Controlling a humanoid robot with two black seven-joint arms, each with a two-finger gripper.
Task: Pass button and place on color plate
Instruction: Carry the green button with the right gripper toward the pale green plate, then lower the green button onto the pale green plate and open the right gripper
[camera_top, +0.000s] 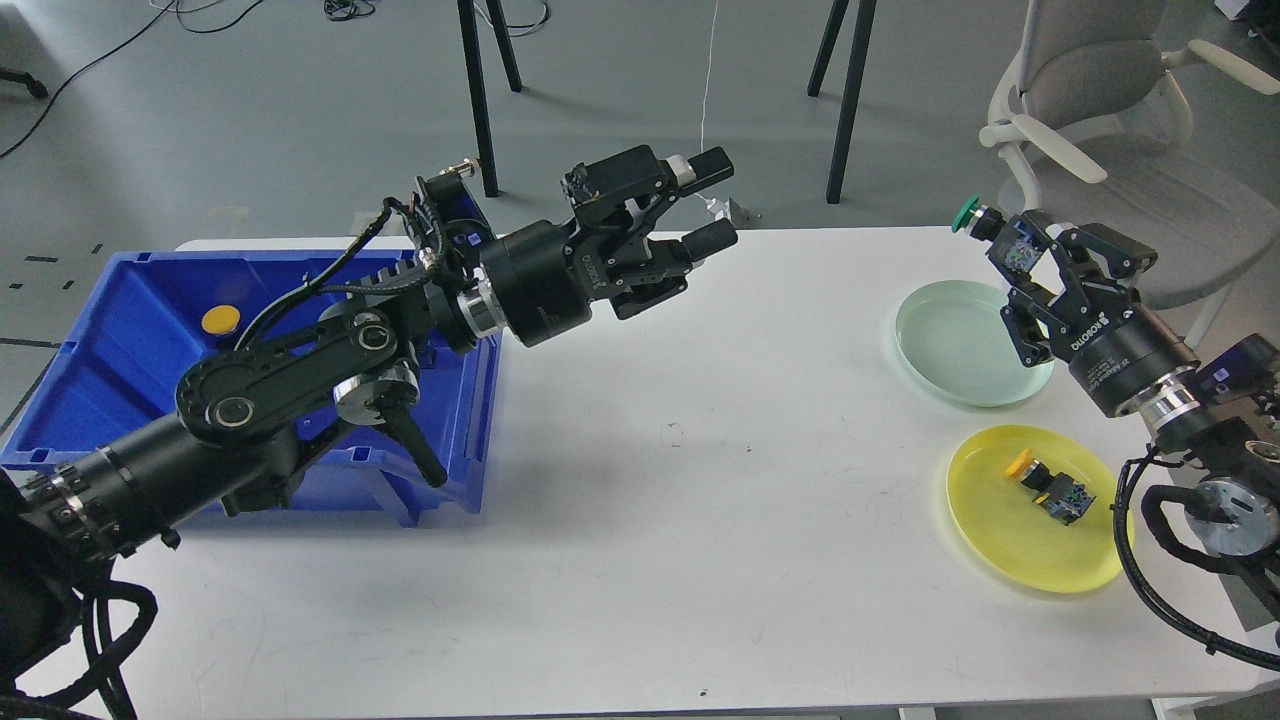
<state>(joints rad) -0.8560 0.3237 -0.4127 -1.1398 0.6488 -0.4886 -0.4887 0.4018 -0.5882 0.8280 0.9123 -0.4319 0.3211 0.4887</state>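
The white bench (640, 480) has a wide bare stretch through its middle, between the blue bin (120, 340) at the left edge and 2 plates near the right edge. The green plate (950, 345) lies farther back, the yellow plate (1010, 540) nearer the front, the 2 just apart. Beyond the far edge stand black legs and a grey chair (1110, 120).

The right pincer (1020, 255) hangs over the right rim of the green plate, above its surface, and grips a green button (975, 218) by the body. The button's green cap sticks out past the fingertips toward the upper left; its long axis runs along that slant, roughly in line with the fingers. Whether it touches the plate seems doubtful; it appears held clear.

The left pincer (705, 205) reaches over the middle of the bench's far edge, fingers spread wide with nothing between them, well apart from the green button.

A yellow button (1050, 485) lies on its side on the yellow plate, cap pointing upper left. Another yellow cap (220, 320) shows inside the bin.
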